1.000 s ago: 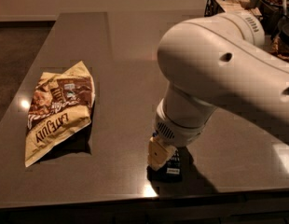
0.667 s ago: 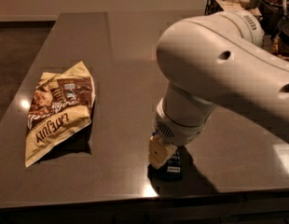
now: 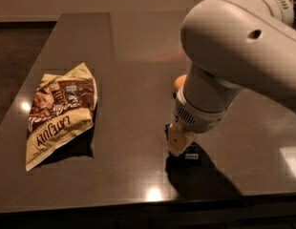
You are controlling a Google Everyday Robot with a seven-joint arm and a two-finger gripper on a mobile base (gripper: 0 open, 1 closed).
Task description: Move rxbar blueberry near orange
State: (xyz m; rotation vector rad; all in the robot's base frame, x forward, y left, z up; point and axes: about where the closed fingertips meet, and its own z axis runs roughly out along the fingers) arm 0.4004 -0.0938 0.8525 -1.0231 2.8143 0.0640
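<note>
Camera view: gripper (image 3: 182, 149) low at table (image 3: 138, 46) front edge, on rxbar blueberry (image 3: 192, 155); bar mostly hidden, long axis unclear; grasp state: cannot tell; orange (image 3: 179, 83) near, straight beyond, half behind arm (image 3: 234, 42); short carry away from camera.

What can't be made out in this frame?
- Camera view: the orange is mostly hidden behind the arm; only its edge shows.
- Camera view: the rxbar blueberry is largely covered by the tool, which is low over the table near its front edge.
- Whether the tool grips the bar: hidden by the wrist.
</note>
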